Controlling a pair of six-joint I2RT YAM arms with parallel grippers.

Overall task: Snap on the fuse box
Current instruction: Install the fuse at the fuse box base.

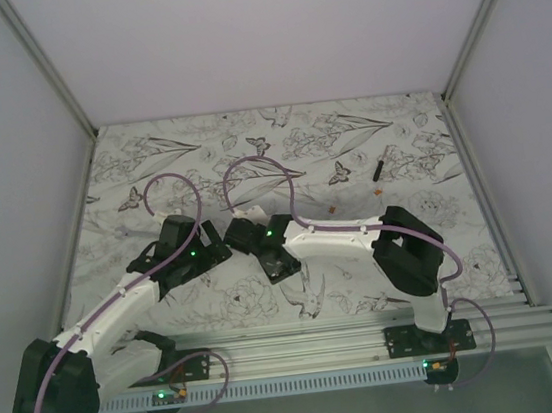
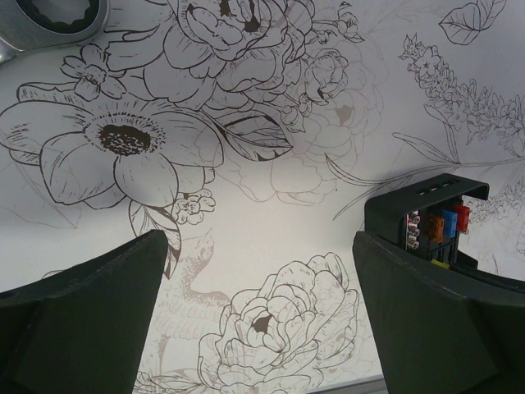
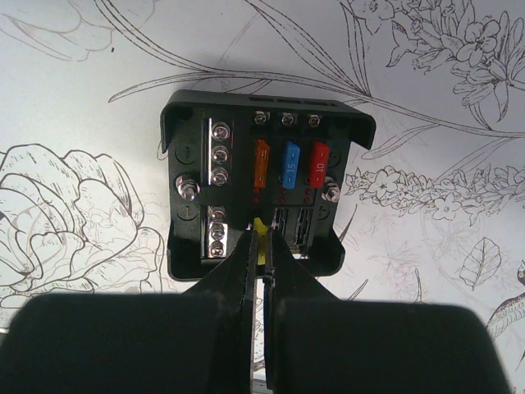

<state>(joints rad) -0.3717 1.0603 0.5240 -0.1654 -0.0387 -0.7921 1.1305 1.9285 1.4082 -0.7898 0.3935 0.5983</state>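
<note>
- Left fingers (image 2: pixel 82 320) spread wide, released, holding nothing above the surface (image 2: pixel 271 222); fuse box (image 2: pixel 426 205) just beside one.
- Right fingers (image 3: pixel 221 328) clenched, pinching a yellow piece (image 3: pixel 260 230) in the fuse box.

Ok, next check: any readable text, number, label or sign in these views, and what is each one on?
"15": on the blue fuse in the fuse box, right wrist view.
"10": on the red fuse next to it.
Orange fuse: marking too blurred to read.
Top and left wrist views: nothing legible; the floral table cover shows only drawings, no words.
</note>
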